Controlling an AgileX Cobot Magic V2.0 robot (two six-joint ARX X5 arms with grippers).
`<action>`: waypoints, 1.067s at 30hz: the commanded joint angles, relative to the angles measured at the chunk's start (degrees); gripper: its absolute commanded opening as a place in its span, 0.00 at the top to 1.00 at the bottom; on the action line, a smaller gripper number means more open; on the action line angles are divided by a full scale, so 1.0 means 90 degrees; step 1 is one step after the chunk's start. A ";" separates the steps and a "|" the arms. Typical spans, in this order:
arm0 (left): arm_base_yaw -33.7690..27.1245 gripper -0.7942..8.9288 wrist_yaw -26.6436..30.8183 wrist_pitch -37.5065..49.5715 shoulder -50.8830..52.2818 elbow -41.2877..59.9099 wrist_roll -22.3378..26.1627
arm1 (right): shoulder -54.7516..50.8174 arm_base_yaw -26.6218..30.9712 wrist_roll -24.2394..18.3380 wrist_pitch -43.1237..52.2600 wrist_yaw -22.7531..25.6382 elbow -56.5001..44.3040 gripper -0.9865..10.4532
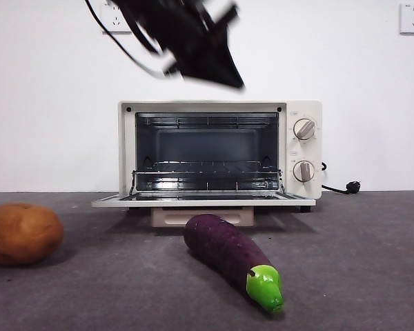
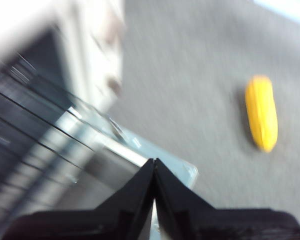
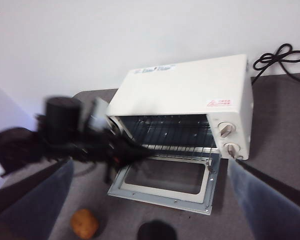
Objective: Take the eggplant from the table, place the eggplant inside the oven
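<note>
Withdrawing step, by the look of it, with nothing grasped yet. Blurred and dark in the upper middle of the front view, above the roof of the oven (image 1: 127, 152): the left hand (image 1: 221, 72), jaws pressed tip to tip and holding nothing. Lying on the surface (image 1: 359, 262) in the lower middle of that view, just in front of the lowered oven door (image 1: 200, 200): the eggplant (image 1: 228, 252), green cap toward the lower right, purple body angled back toward the oven. So, well below the left hand and nearer the camera, nowhere near touching. To grasp the eggplant well next: spread the jaws first, come down clear of the door's front edge, and close across the thick purple middle rather than the tapering cap, probably squared to its slant. Best avoided, the brown potato (image 1: 22, 233) at the far left. Waiting well back, the right hand (image 3: 150, 167), jaws wide apart and empty.
</note>
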State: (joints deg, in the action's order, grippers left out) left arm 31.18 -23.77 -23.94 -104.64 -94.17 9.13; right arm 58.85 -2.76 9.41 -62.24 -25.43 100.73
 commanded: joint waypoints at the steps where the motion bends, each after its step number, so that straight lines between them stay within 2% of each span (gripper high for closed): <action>1: -0.0153 0.92 0.0170 -0.0010 0.0500 0.0024 -0.0148 | 0.0022 -0.0087 -0.0066 -0.0015 -0.0012 0.0029 0.37; 5: -0.0437 0.92 0.0656 -0.0248 0.1287 0.0024 -0.0146 | 0.0063 -0.0221 -0.0070 -0.0070 -0.0010 0.0032 0.37; 22: -0.1916 0.92 0.1661 -0.1666 0.4163 0.0024 -0.0165 | 0.0406 -0.1061 -0.0080 -0.0160 -0.0010 0.0032 0.37; 26: -0.2067 0.92 0.2254 -0.1989 0.4612 0.0024 -0.0160 | 0.0593 -0.1421 -0.0119 -0.0330 -0.0005 0.0029 0.37; 32: -0.2149 0.92 0.2448 -0.2484 0.5124 0.0024 -0.0131 | 0.0952 -0.2001 -0.0189 -0.0597 0.0097 0.0029 0.37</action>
State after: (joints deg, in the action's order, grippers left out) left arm 12.12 -2.11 -46.02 -58.76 -94.17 8.29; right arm 66.92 -20.03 8.64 -67.33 -24.91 100.73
